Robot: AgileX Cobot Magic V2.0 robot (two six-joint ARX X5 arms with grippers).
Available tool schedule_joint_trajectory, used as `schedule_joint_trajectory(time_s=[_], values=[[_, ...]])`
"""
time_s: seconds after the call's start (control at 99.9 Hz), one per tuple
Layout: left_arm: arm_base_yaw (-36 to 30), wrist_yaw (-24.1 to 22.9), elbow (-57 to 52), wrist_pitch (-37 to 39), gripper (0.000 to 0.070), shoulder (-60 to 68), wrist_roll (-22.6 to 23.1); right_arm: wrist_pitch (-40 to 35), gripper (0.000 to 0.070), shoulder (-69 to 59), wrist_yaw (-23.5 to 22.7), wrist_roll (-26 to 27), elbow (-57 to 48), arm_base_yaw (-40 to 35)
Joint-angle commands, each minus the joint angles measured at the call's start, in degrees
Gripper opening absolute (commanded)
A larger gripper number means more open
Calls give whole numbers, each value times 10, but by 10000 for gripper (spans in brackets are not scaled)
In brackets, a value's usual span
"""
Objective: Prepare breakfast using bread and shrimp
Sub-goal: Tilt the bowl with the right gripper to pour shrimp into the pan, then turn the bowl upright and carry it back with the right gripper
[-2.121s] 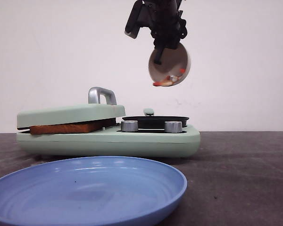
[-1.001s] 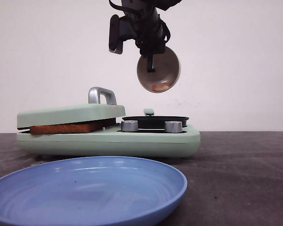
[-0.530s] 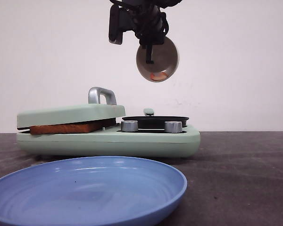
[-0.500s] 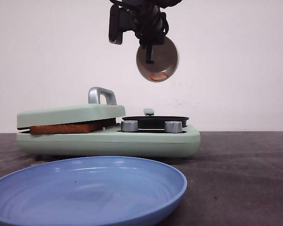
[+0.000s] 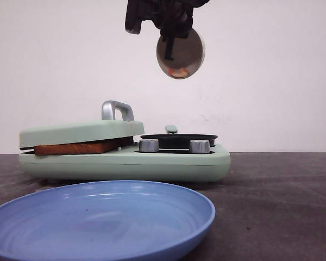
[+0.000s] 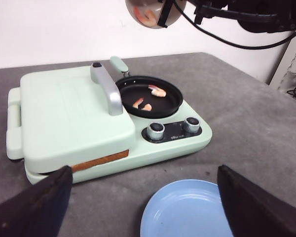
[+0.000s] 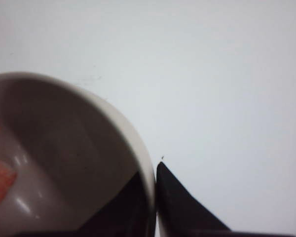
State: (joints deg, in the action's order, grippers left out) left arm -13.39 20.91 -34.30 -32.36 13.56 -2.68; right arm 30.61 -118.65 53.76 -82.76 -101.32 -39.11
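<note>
Green cooker (image 5: 125, 157), blue plate (image 5: 98, 217), prob bowl (image 5: 180, 51)

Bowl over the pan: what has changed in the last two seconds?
The right hand has lifted the bowl higher and carried it left, keeping its grip on the rim. The shrimp seen spilling at the lip are gone; some remain inside. Grill, bread and blue plate stayed put.

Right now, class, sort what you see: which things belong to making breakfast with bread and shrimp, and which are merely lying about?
Belonging to the job:
bread under the press lid
shrimp in the pan
bowl in the right tool
blue plate, probably

Lying about:
nothing visible
</note>
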Motion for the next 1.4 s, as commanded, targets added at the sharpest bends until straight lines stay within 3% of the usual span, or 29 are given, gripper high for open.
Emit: schedule_joint_trajectory(time_s=[0.0,0.34,0.73,0.87,1.201,1.391], values=[[-1,-2,0,6,498,-4,5,22,0,-9,3,-5,-17,-10],[-1,-1,0,7,499,-7,5,143,1,-9,-12,-103,-17,-14],[-1,-1,0,7,499,-7,5,148,1,-9,-8,-101,-17,-11],[-1,-1,0,7,499,-7,5,114,3,-9,6,-70,-17,-3],[-1,-2,0,6,498,-6,5,-50,6,-5,80,85,-17,26],[-1,-2,0,6,498,-6,5,-235,6,27,76,244,-18,42]])
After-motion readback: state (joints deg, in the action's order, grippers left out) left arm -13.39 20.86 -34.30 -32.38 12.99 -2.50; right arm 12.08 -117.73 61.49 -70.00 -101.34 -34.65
